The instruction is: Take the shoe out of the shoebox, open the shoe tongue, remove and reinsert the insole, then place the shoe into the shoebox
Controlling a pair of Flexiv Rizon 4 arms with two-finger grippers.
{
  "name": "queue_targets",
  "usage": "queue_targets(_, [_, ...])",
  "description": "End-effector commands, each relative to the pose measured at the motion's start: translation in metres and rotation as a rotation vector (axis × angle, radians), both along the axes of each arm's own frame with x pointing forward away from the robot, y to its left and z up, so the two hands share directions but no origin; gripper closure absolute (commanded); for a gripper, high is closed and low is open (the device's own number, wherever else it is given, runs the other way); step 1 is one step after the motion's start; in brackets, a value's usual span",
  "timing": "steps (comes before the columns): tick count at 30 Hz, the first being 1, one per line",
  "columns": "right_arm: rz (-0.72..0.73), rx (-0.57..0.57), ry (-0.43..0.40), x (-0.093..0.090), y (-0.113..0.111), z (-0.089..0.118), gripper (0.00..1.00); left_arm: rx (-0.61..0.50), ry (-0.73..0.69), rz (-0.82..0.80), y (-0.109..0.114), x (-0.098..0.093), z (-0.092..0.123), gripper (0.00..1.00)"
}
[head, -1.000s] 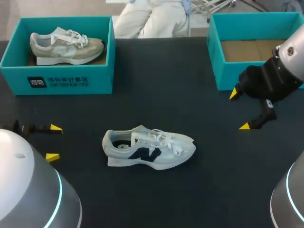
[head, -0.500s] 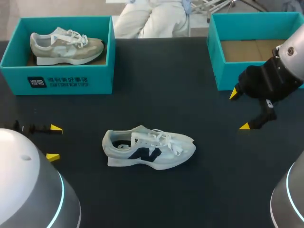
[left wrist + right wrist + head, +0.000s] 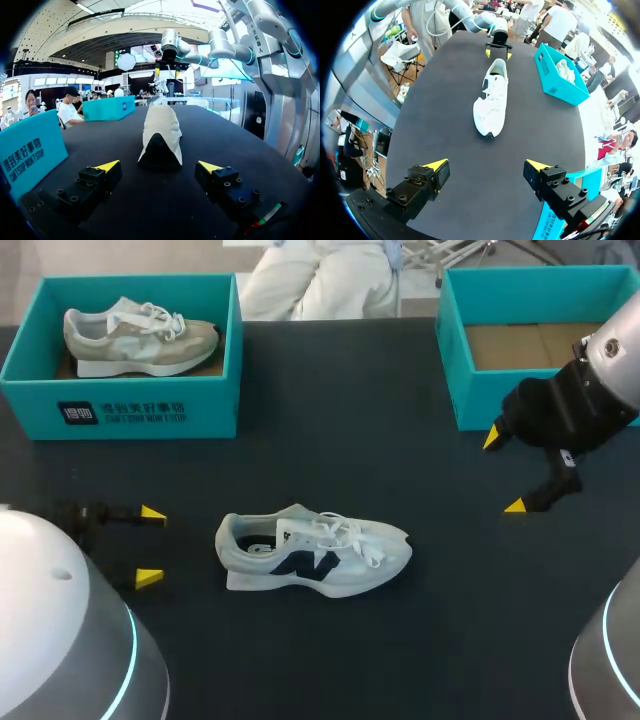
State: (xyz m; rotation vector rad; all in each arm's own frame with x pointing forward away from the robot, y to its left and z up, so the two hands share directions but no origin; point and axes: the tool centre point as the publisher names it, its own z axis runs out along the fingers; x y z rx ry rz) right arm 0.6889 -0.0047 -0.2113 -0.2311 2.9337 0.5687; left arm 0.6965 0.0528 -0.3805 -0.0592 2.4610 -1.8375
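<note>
A white shoe (image 3: 312, 552) with a dark side logo lies on its sole in the middle of the black table (image 3: 330, 420), heel toward my left arm. My left gripper (image 3: 150, 546) stands open just left of the heel; in its wrist view the shoe's heel (image 3: 160, 135) is straight ahead of the open gripper (image 3: 159, 166). My right gripper (image 3: 504, 472) hangs open in front of the empty teal shoebox (image 3: 480, 410) at the right. From the right wrist view the shoe (image 3: 492, 97) lies toe-first well ahead of the gripper (image 3: 487, 165).
A second teal box (image 3: 130, 405) at the back left holds a beige shoe (image 3: 140, 335). Black tabletop lies bare between the shoe and both boxes.
My left gripper has moved right, closer to the shoe's heel. The shoe and the right arm have not moved.
</note>
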Motion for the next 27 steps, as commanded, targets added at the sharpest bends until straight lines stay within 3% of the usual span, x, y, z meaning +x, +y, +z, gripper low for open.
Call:
queue_targets(1, [-0.001,-0.002,0.0,0.001,0.001,-0.001,0.0,0.038,0.012,-0.016,-0.023,0.0,0.003,0.0])
queue_targets(8, [-0.001,-0.002,0.0,0.001,0.001,-0.001,0.0,0.046,0.014,-0.043,-0.045,0.0,0.002,0.0])
queue_targets(27, [-0.001,-0.002,0.0,0.001,0.001,-0.001,0.0,0.045,0.037,-0.028,-0.079,0.006,-0.007,0.0])
